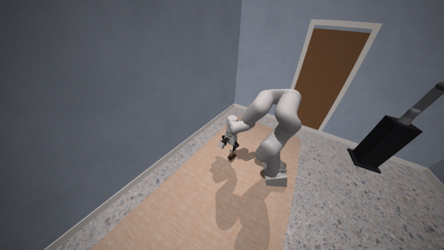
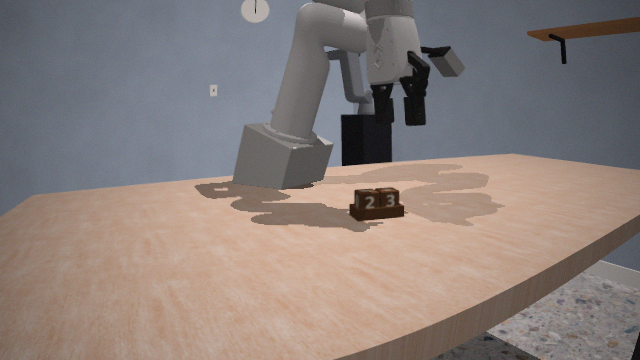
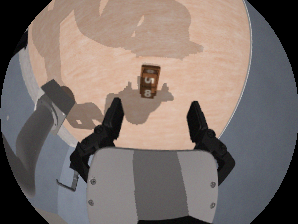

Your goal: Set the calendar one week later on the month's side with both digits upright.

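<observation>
Open claw (image 2: 400,107) above calendar (image 2: 376,203)

open air above cubes (image 2: 378,199), arm base (image 2: 260,170) well apart

In the top view the calendar (image 1: 232,156) is only a tiny dark speck on the tabletop (image 1: 194,208); its digits, cubes and tray cannot be told apart there. In the wrist view it (image 3: 149,82) is seen from above, small, but numbers can be read. The exterior view shows no month name on the tray (image 2: 376,212); any lettering is too small to tell, and the far side is hidden. The arm's (image 2: 320,60) upper part is cut off by that picture's top edge. A second robot arm runs out of the top view's right edge. The end effector (image 1: 229,142) is too small there to judge its fingers.
</observation>
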Controlling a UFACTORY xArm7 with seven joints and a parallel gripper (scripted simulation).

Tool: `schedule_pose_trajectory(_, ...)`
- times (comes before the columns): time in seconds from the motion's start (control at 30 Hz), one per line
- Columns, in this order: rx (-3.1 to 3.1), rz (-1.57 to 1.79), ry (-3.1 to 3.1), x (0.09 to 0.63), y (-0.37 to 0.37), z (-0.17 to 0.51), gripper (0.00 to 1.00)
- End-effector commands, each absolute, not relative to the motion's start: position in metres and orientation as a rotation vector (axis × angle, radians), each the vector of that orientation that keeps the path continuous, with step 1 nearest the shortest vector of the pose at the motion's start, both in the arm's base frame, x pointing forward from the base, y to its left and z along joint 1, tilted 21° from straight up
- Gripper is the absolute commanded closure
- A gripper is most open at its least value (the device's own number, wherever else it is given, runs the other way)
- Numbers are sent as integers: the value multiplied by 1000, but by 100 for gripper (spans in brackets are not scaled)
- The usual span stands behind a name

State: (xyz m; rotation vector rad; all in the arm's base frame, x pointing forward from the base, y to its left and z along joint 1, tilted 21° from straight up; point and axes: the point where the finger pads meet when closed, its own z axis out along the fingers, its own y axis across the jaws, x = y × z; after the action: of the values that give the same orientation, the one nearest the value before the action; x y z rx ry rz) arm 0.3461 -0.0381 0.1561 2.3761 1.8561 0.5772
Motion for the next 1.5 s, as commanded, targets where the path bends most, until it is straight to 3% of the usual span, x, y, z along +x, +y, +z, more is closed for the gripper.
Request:
schedule_pose_trajectory(0.0, 2392, 570, 1828, 342, -43, 155, 0)
schedule_pose_trajectory(1.47, 2454, 531, 1728, 324, -62, 146, 0)
